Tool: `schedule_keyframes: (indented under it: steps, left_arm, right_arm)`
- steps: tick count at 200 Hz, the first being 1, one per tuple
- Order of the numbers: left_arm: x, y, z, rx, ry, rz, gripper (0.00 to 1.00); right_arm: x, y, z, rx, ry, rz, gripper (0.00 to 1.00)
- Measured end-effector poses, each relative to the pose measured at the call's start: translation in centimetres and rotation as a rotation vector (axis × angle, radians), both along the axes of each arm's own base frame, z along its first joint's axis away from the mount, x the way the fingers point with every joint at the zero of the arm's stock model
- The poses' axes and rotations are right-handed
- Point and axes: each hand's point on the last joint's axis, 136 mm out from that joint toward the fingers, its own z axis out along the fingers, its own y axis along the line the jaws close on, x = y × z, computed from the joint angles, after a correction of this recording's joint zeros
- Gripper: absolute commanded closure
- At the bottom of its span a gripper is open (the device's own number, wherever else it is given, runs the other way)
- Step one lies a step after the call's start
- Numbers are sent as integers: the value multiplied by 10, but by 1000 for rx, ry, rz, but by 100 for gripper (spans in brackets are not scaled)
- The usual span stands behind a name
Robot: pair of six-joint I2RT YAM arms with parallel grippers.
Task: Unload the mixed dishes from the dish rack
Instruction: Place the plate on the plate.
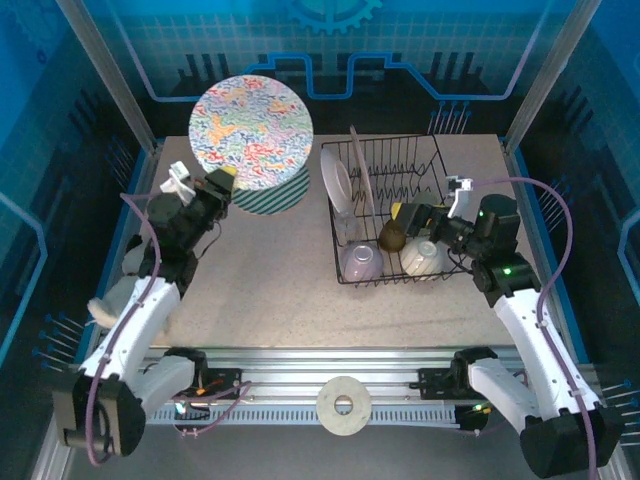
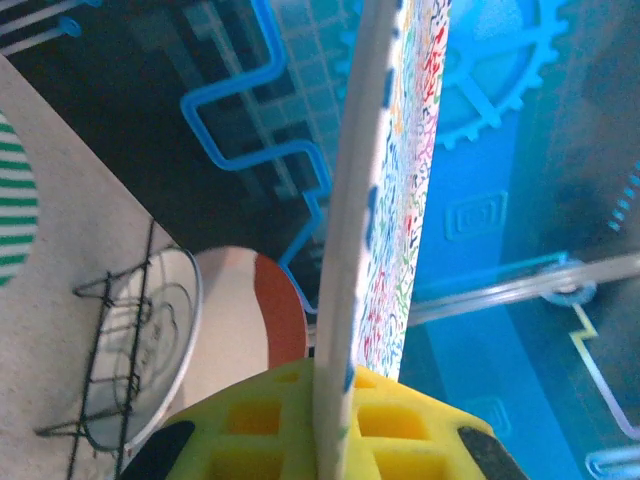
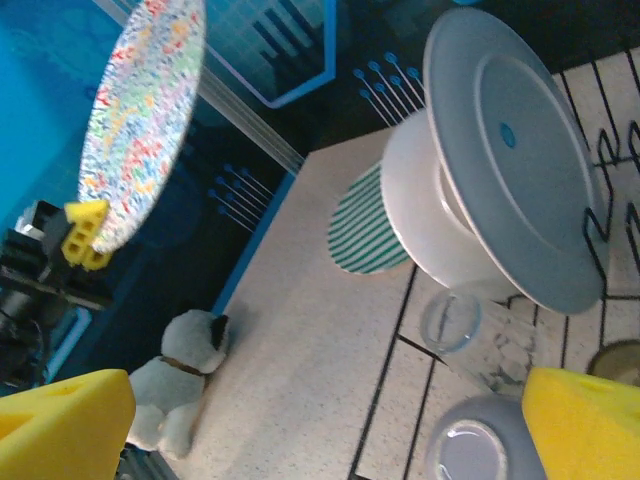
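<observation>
My left gripper (image 1: 222, 180) is shut on the rim of the speckled floral plate (image 1: 250, 125), held up roughly flat above the green-striped plate (image 1: 278, 195) that lies flat on the table. In the left wrist view the plate's edge (image 2: 345, 200) runs up between the yellow pads (image 2: 250, 425). The black wire dish rack (image 1: 395, 160) holds two upright plates (image 1: 337, 180), a brown cup (image 1: 392, 236) and two pale bowls (image 1: 360, 262). My right gripper (image 1: 425, 215) hangs open over the rack's right side, with a clear glass (image 3: 455, 330) and a bowl (image 3: 480, 450) beneath its yellow fingers (image 3: 60, 420).
A plush dog (image 3: 185, 385) lies at the table's left edge, beside the left arm. A white ring (image 1: 343, 403) rests on the front rail. Bare tabletop (image 1: 270, 290) stretches between the rack and the left arm.
</observation>
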Motion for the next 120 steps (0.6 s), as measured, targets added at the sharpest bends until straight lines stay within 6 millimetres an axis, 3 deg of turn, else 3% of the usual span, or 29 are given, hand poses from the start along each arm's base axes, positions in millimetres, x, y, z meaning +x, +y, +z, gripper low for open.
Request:
schedule_keyframes:
  steps: [23,59,85,120]
  left_arm:
    - [26,23,-22,0,76,29,100]
    - [65,50,-89,-21,255,37,100]
    - [83,48,-134,-35,364,2,100]
    - [106,42,-173,-54,444,-54,100]
  right_arm:
    - [2,-2,-12,-16,12,-15,0]
    - [4,-3,-23,-28,25,-32,0]
    - [3,1,-21,-25,11,-19,0]
    - [2,6,-16,-23,-12,-1,0]
